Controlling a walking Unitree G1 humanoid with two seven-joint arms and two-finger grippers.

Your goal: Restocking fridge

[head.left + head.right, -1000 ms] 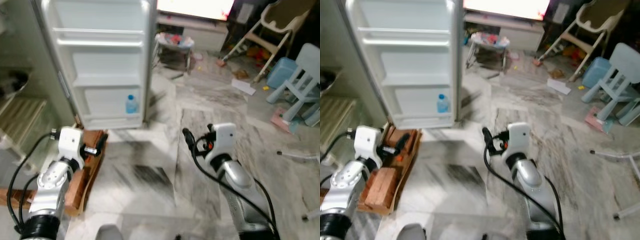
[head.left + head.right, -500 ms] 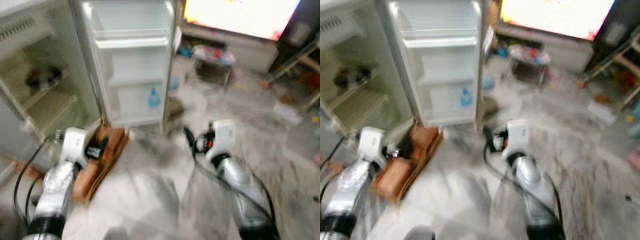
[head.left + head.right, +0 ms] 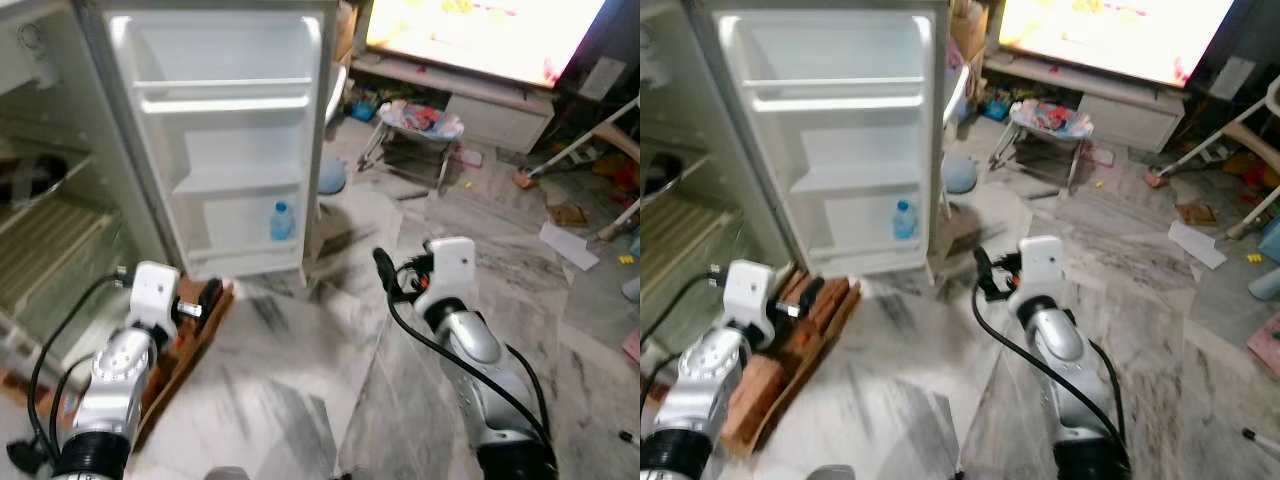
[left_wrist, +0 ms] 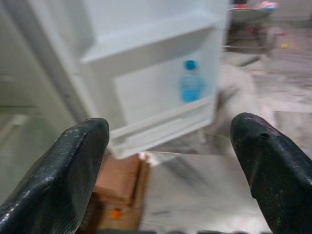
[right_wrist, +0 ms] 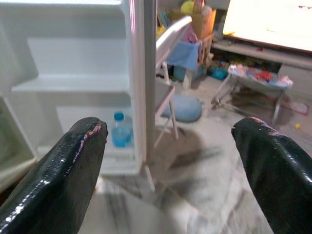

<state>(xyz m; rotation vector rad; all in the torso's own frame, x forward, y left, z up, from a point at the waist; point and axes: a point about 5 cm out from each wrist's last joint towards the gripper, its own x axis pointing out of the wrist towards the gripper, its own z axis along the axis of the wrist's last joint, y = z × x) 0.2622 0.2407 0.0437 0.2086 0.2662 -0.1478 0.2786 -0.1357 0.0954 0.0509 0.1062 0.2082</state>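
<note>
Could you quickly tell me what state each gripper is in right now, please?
Left gripper: open, holding nothing.
Right gripper: open, holding nothing.

Past my reach a bright TV (image 3: 480,30) glows on a low white stand (image 3: 470,95). In front of it sits a small bouncer seat (image 3: 415,130) with toys inside. A sheet of paper (image 3: 568,245) lies on the marble floor (image 3: 300,400), beside scattered toys.
</note>
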